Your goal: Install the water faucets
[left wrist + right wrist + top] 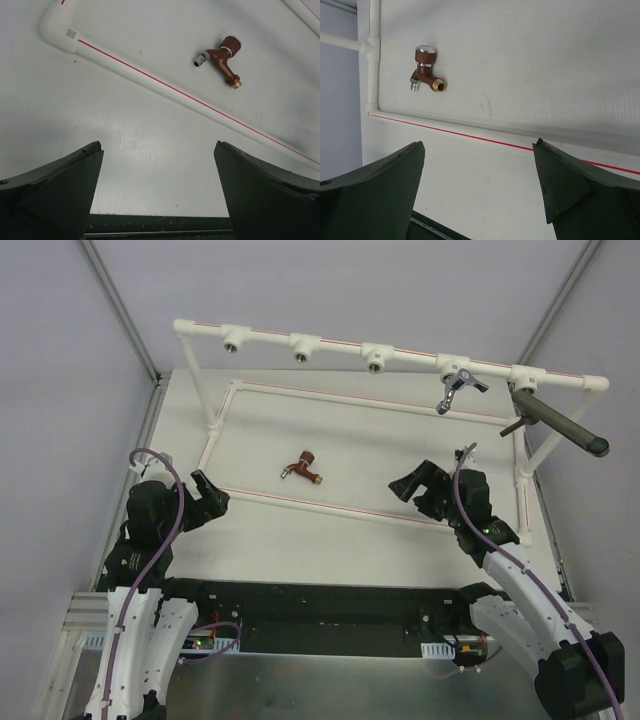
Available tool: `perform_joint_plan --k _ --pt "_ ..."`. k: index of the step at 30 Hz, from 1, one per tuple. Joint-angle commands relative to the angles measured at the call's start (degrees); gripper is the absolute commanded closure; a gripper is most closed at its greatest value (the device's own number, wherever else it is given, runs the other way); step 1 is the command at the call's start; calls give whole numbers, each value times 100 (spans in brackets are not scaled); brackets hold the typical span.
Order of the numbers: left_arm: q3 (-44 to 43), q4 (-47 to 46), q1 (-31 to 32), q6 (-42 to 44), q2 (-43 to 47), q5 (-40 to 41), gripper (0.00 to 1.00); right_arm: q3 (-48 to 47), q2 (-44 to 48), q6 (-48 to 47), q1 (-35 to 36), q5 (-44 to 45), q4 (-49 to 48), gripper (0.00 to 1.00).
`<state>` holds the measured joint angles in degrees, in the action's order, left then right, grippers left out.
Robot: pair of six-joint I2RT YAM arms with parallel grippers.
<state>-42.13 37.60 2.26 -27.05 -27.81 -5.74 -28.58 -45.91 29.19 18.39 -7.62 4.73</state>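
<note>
inside the white pipe frame (330,507) on the table (300,540), the reddish-brown faucet (303,469) lies on its side, clear of the pipes, between the 2 arms. the silver faucet (456,385) hangs at the 4th socket (452,364) from the left on the raised pipe (338,343). the left gripper (207,496) and the right gripper (414,486) both hover with jaws spread wide, holding nothing, each well apart from the reddish-brown faucet.

White tabletop (330,550) under even light, pale grey walls (350,290) behind, slanted metal frame struts (120,310) at both far corners
</note>
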Motion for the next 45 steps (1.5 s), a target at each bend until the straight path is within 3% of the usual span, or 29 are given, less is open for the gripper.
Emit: perform_joint_plan --k 1,9,15,24,32,43,45 --pt "117 19 20 156 83 -164 1 -192 -409 -107 182 68 -446 1" --pt "337 19 20 147 -206 -446 1 -779 -2033 -387 963 374 -1536 2" --pt "284 19 29 209 -593 -490 1 -1710 -3720 -800 1447 463 -1993 18" --pt "267 19 20 235 -875 -516 1 -3548 -5655 -1582 1948 929 -1432 32" --pt "249 19 20 235 -1024 -507 1 -4270 -6465 -2497 2414 920 -711 34" --pt "258 19 20 253 -1068 -578 1 -4806 -7151 -3472 2862 1578 -218 35" --pt "258 19 20 261 -1060 -595 1 -4929 -7291 -3691 2959 1702 -157 39"
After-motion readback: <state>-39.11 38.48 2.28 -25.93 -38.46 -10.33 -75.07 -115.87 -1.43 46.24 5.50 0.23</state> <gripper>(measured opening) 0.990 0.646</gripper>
